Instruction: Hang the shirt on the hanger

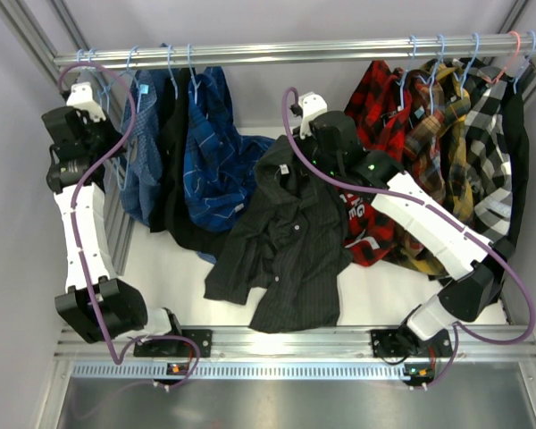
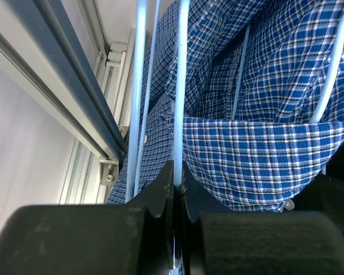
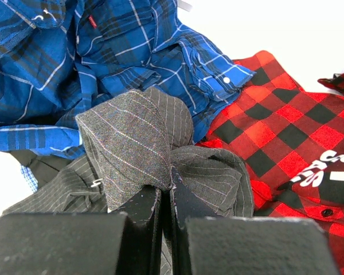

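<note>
Two grips: left fingers pinch hanger, right fingers pinch shirt (bunched).

Dark pinstriped shirt hangs crumpled mid-scene, collar bunched toward 12 o'clock, tail spread toward 6; thin light-blue wire hanger upright at 10 o'clock.

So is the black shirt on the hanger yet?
Not yet. The shirt hangs bunched from the right fingers; the left fingers pinch the hanger separately.

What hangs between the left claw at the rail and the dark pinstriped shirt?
Between left gripper and dark pinstriped shirt: two blue checked shirts flanking a black garment, in the top view.
</note>
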You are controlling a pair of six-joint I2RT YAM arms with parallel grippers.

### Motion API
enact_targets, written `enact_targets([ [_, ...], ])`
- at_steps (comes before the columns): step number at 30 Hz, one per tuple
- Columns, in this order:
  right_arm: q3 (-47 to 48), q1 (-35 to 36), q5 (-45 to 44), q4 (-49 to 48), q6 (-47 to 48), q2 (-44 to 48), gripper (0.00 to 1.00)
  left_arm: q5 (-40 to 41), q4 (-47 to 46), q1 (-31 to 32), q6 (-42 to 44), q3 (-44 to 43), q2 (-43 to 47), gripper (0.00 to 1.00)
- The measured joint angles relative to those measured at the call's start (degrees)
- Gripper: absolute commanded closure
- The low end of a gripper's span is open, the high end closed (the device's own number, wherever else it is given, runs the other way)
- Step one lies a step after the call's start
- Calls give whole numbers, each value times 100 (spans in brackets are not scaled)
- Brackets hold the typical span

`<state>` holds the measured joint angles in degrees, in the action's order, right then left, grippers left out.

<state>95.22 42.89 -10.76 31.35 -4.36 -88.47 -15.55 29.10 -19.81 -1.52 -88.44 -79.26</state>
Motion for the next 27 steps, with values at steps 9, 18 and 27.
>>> enact_targets([
  [9, 0, -4, -142, -2, -81, 0, 100, 186, -50, 2, -70, 0, 492, 100],
  [18, 4, -138, -197, -2, -205, 0, 100, 205, 87, 2, -291, -138, 1952, 100],
  [27, 155, -1161, 293, -162, -647, -114, 100, -157, 1178, 2, -485, -328, 2555, 100],
])
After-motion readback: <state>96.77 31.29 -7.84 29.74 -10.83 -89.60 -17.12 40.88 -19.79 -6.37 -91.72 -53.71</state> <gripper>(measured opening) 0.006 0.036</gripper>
